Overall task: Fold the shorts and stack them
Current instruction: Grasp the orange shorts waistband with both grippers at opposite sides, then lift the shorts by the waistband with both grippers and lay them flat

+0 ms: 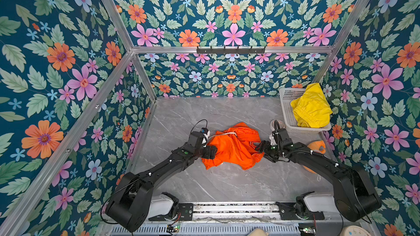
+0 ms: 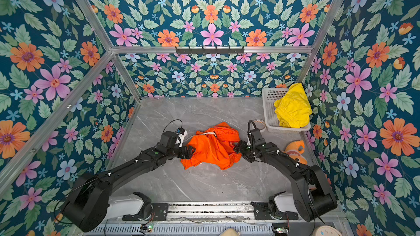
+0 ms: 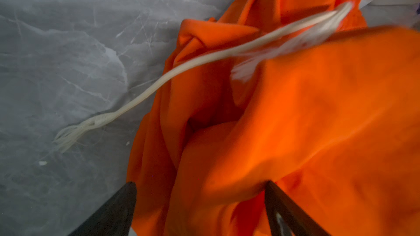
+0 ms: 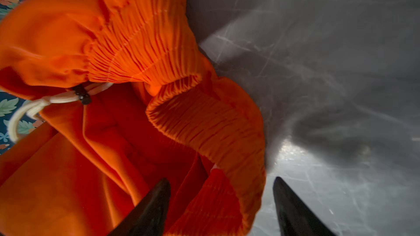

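1. Table (image 1: 227, 185): bare stretch behind left gripper (image 3: 201, 182) and right gripper (image 4: 222, 178), toward their bases
2. Orange shorts (image 1: 231, 146): crumpled between the grippers, unfolded
3. Yellow shorts (image 1: 311, 107): heaped in basket (image 1: 286, 101) beyond right gripper; nothing stacked
4. Both grippers: jaws wide, unclamped; waistband (image 4: 204, 128) edge sits between the right's

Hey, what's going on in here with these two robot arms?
Two arms are working on the orange shorts, crumpled on the table. The left gripper and right gripper sit at opposite sides of the heap, jaws apart around fabric, nothing clamped yet. The yellow shorts lie bunched in the white basket. Nothing is folded or stacked.
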Robot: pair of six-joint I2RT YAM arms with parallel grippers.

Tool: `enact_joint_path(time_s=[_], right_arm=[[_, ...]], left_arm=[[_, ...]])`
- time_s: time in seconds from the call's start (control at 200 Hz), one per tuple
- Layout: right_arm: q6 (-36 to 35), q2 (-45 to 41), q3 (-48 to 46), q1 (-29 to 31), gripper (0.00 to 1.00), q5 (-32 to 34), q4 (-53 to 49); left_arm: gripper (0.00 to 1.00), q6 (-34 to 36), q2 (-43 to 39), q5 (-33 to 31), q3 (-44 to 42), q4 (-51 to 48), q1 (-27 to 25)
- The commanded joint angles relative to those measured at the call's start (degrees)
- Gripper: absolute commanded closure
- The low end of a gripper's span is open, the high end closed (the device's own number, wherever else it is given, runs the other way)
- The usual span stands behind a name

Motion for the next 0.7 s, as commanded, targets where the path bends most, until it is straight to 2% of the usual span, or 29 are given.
enact_joint_path(time_s=[0.0, 0.035, 0.095, 0.135, 0.165, 0.225, 0.27, 0.33, 0.405, 0.545, 0.695], right_arm=[[-0.53, 2.27, 0.12, -0.03, 0.37, -2.37, 2.45], [-0.77, 3.01, 0.45, -0.08, 0.42, -2.45, 2.55], [-1.06, 3.40, 0.80, -0.02, 0.56, -2.99, 2.89], [-1.35, 3.04, 1.07, -0.02, 0.70, -2.95, 2.97], [-1.35, 2.46, 1.26, -0.02, 0.80, -2.99, 3.11], [-1.94, 0.73, 2.01, -0.02, 0.94, -2.84, 2.66], [-2.28, -0.85, 2.96, -0.02, 1.00, -2.67, 1.73], [-3.37, -3.26, 4.88, -0.19, 1.00, -2.27, -0.23], [-4.70, -6.49, 7.99, -0.73, 1.00, -2.06, -3.40], [-9.06, -10.67, 17.13, -3.87, 1.00, -3.09, -10.50], [-14.90, -10.30, 31.82, -6.28, 1.00, -4.88, -17.11]], left_arm=[[0.14, -1.12, 1.12, -0.26, -1.60, 3.52, 0.01], [0.16, -1.35, 1.40, 0.09, -2.42, 4.97, 0.07], [0.27, -1.64, 2.12, 0.47, -3.19, 6.50, 0.07], [0.38, -1.68, 2.59, 1.21, -3.56, 7.44, 0.01], [0.50, -1.76, 2.81, 1.63, -3.86, 8.26, 0.07], [0.66, -2.08, 2.94, 2.59, -4.54, 9.77, 0.06], [0.77, -2.24, 2.66, 3.22, -4.68, 10.34, 0.07], [0.90, -2.23, 1.42, 3.34, -4.26, 9.76, 0.07], [1.00, -1.59, -1.48, -0.05, -1.94, 5.78, 0.19], [1.00, 2.12, -8.14, -6.61, 5.42, -5.35, 3.35], [1.00, 6.02, -13.31, -7.01, 14.42, -14.32, 12.86]])
